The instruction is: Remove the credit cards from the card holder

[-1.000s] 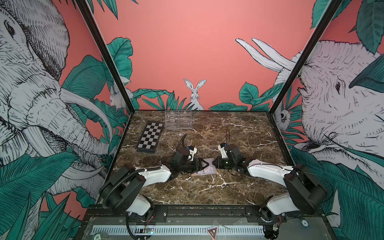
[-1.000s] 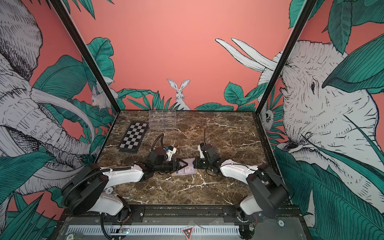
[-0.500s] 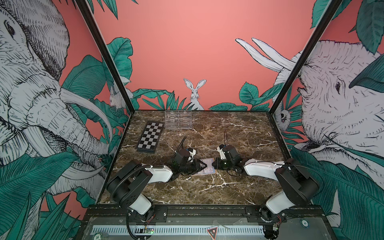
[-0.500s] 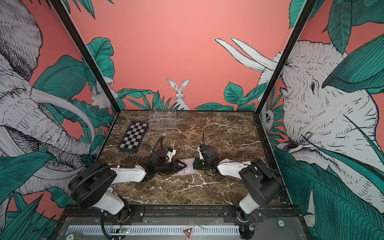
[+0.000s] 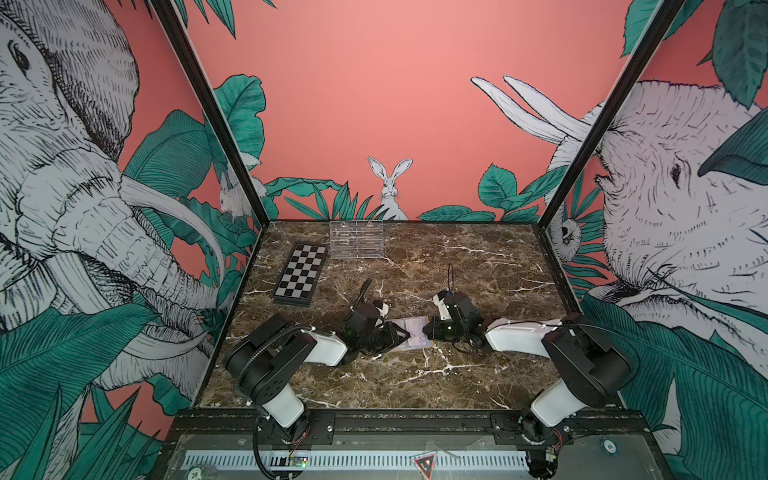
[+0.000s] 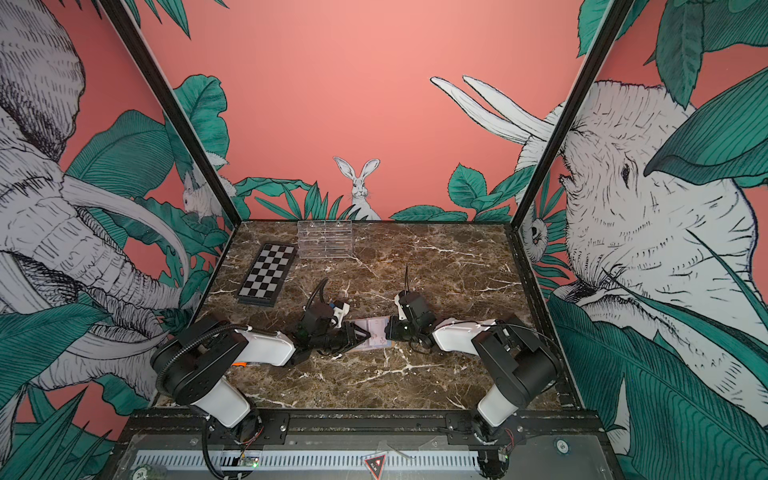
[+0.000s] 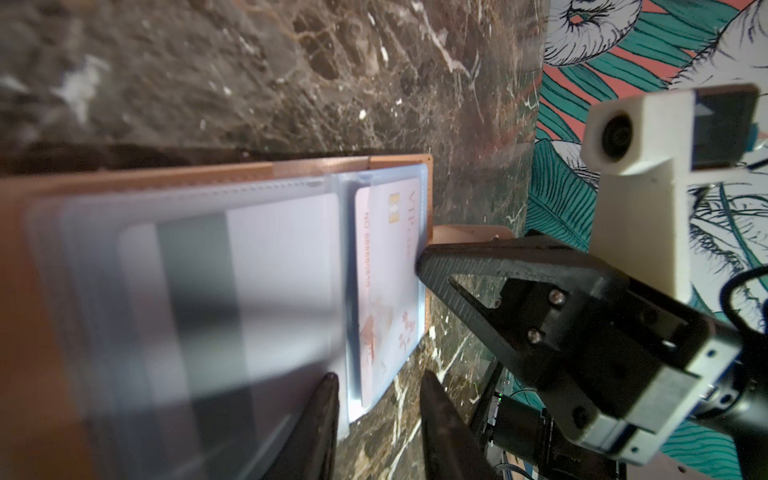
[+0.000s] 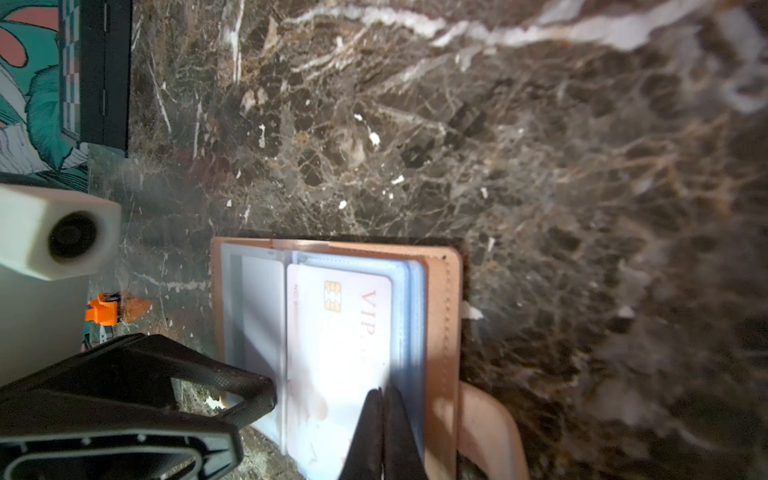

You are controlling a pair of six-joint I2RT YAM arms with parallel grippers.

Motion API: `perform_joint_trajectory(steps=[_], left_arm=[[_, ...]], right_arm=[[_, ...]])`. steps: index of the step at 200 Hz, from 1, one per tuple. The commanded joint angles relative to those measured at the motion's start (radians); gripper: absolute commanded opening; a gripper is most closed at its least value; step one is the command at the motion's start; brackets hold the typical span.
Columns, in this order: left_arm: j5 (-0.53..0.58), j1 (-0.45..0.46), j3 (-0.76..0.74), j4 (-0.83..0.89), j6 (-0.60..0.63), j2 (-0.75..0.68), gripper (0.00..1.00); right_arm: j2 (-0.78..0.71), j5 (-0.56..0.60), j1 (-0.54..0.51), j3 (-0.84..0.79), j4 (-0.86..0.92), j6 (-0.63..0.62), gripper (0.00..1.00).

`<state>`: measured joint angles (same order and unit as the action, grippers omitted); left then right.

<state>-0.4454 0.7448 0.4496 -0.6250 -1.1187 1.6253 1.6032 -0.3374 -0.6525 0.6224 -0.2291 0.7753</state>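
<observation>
The tan card holder (image 5: 415, 332) (image 6: 376, 336) lies open on the marble table between both grippers. Its clear sleeves show a whitish credit card with a gold chip (image 7: 386, 270) (image 8: 345, 332) and a pale card with a dark stripe (image 7: 270, 270). My left gripper (image 7: 379, 376) (image 5: 402, 333) is open, its fingers either side of the sleeve edge that holds the whitish card. My right gripper (image 8: 384, 392) (image 5: 427, 330) is shut, its tips resting on that card's sleeve near the holder's stitched edge (image 8: 440, 332). The snap tab (image 8: 490, 428) sticks out beside it.
A black-and-white chequered board (image 5: 301, 274) lies at the back left. A clear acrylic rack (image 5: 356, 239) stands against the back wall. Patterned walls close in the table on three sides.
My left gripper's fingers have narrowed around the sleeve edge, and both arms have shifted slightly. My right gripper has stayed shut on the holder.
</observation>
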Motion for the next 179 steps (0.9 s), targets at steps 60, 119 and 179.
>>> perform_joint_trajectory(steps=[60,119,179], left_arm=[[0.029,0.004,-0.043,-0.161,-0.046,0.059,0.24],[0.025,0.004,-0.042,-0.186,-0.043,0.083,0.17],[0.019,0.003,-0.042,-0.225,-0.041,0.118,0.1]], right_arm=[[0.031,-0.01,0.002,-0.021,-0.023,0.011,0.04],[0.031,-0.014,0.002,-0.019,-0.022,0.01,0.03],[0.038,-0.015,0.002,-0.02,-0.024,0.01,0.02]])
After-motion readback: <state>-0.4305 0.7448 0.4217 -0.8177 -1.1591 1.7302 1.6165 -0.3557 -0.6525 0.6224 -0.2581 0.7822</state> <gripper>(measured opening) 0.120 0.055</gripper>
